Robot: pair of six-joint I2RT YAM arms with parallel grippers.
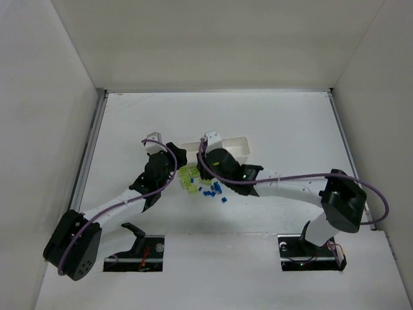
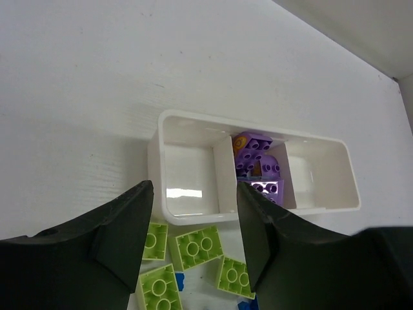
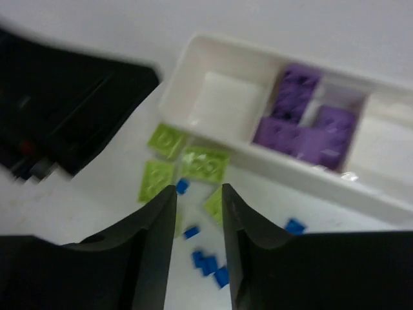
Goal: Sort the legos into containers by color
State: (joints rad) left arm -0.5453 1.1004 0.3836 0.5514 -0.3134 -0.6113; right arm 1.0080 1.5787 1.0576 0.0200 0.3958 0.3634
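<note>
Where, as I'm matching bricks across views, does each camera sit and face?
Top external: above and behind the bases, looking down on the table; left arm and right arm both show.
Left wrist: on the left arm, facing the white tray; left pincer frames the bottom.
Right wrist: on the right arm, looking down at blue pieces; right pincer shows below.
Shared: both wrist views show the tray, purple blocks in its middle compartment, green bricks before it.
</note>
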